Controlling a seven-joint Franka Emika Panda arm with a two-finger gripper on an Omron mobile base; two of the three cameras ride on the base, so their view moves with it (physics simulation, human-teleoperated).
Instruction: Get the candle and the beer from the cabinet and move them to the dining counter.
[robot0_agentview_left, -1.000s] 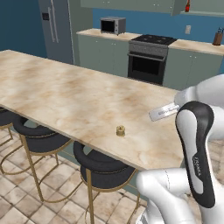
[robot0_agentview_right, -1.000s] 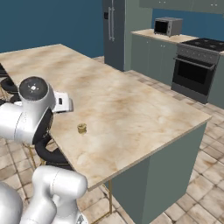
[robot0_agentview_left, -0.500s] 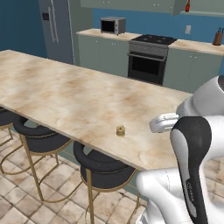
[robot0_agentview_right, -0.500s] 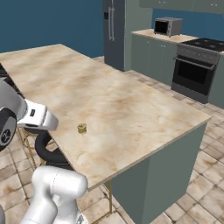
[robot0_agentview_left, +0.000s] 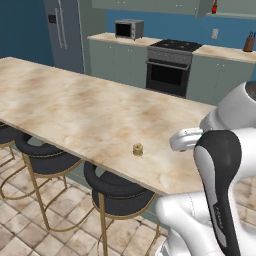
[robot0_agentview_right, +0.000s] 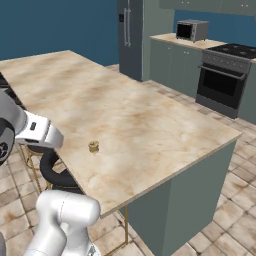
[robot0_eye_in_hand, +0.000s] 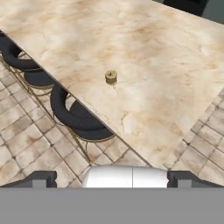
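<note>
Since the candle stands upright on the dining counter, near its stool-side edge at about twelve o'clock above the gripper, its delivery looks finished; the jaws stand wide and empty, probably freed for the beer.

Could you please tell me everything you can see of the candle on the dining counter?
The candle is a tiny, short, tan-beige cylinder with what looks like a darker recess in its top. It stands upright on the dining counter, near the long edge above the black stools. Only the beige veined marble touches it; nothing else stands beside it.
</note>
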